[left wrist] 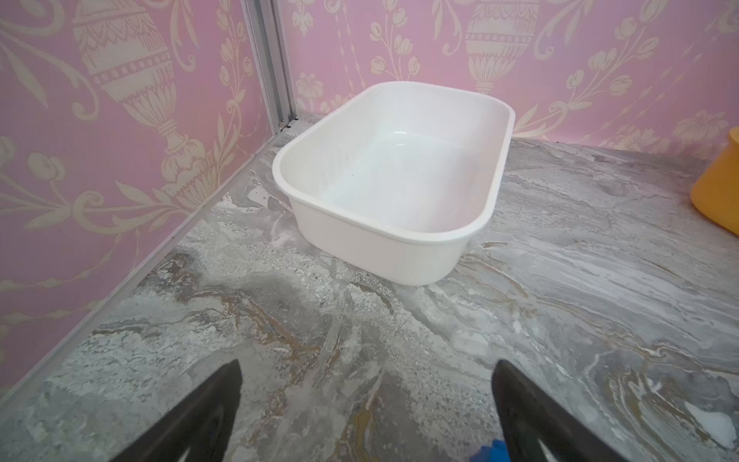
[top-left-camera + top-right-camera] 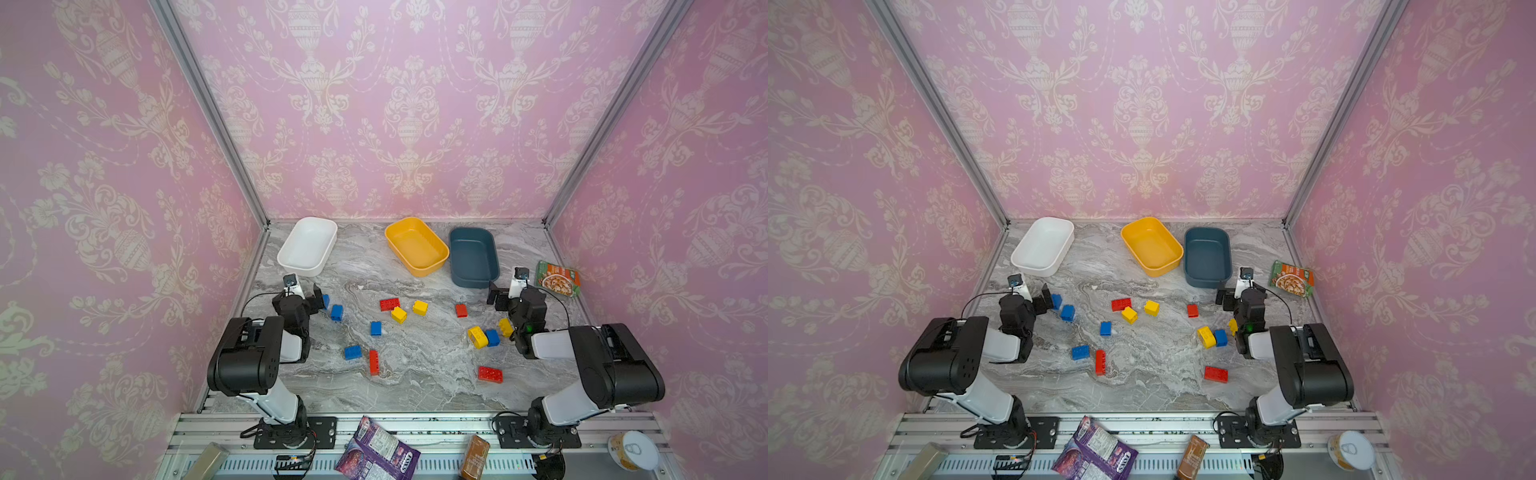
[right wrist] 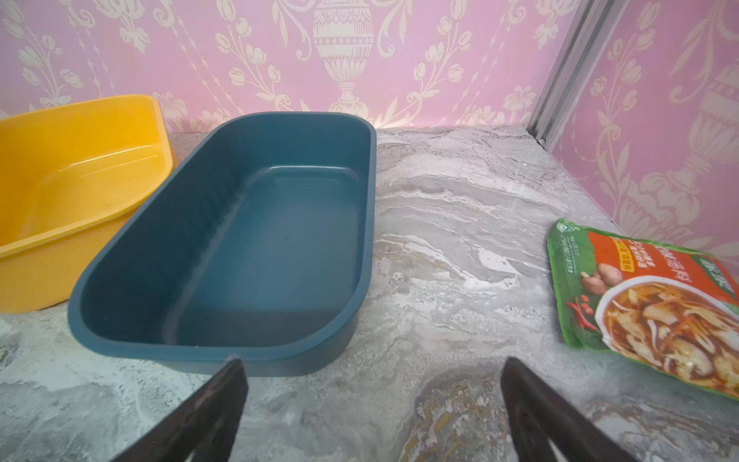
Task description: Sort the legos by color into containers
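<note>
The left tool [image 1: 366, 362] stands spread wide with nothing between its fingers, low over bare worktop [image 1: 560, 320] in front of the white tub [image 1: 380, 256]. A small blue brick [image 2: 1056, 301] sits just beside it, half hidden by one finger; I can't tell whether they touch. The right tool [image 3: 372, 360] is just as wide and just as empty. It stands just short of the teal tub [image 3: 280, 366], with the yellow tub [image 3: 40, 280] next to that and a green food packet [image 3: 640, 304] lying off to the side. All three tubs stand along the back of the worktop with nothing in them.

The legos [image 2: 375, 328] lie scattered across the open worktop between the two arms, on the near side of the tubs, so no sorting is done yet. They look like hard, hollow plastic: light, stiff, not fragile, but smooth enough on the sides to squirt out of a careless pinch. I'd take each one across its narrow width, on the flat side walls below the studs. A long one such as the long red brick [image 2: 490, 374] wants gripping at mid-length. The long yellow brick [image 2: 477, 336] has a blue neighbour [image 2: 492, 337] pressed against it, so a finger may not fit between them without nudging one aside.
</note>
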Robot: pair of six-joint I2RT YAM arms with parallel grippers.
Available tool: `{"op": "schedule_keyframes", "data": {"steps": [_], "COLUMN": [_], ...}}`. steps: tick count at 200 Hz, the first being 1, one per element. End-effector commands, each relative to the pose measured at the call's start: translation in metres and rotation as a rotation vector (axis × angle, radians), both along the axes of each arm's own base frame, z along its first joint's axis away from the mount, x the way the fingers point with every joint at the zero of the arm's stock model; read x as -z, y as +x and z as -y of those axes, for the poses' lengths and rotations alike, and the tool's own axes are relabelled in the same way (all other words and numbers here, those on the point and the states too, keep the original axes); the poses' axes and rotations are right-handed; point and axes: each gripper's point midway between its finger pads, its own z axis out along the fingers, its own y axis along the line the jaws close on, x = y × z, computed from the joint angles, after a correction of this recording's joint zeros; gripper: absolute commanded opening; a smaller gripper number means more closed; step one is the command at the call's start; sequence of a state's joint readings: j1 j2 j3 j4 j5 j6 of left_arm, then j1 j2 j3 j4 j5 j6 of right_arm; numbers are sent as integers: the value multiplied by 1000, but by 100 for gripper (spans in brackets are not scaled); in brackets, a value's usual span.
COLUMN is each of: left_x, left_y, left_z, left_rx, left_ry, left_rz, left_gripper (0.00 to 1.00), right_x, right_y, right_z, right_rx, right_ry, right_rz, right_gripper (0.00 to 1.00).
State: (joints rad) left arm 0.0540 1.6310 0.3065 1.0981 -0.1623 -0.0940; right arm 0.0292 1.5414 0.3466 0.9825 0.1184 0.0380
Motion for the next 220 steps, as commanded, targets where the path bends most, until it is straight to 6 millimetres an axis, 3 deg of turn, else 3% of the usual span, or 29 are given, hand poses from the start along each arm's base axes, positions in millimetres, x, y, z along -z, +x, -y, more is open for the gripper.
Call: {"op": "schedule_keyframes", "data": {"steps": [1, 109, 145, 220], "left_x": [1, 1, 6, 6], "left_y": [3, 3, 12, 13], "left_z": [4, 3, 28, 28], "left_rx": [22, 21, 173, 178], "left_ry": [19, 19, 17, 18], "left_rz": [-14, -15, -57, -55], "left_gripper": [99, 99, 99, 99], "right_x": [2, 2, 2, 2], "right_y": [0, 0, 0, 0], "right_z": [-2, -2, -1, -1], "right_rx": [-4, -4, -3, -3], "right_ry": [21, 20, 20, 21], "right_rz": [-5, -5, -6, -6], "right_gripper": [100, 100, 100, 100]}}
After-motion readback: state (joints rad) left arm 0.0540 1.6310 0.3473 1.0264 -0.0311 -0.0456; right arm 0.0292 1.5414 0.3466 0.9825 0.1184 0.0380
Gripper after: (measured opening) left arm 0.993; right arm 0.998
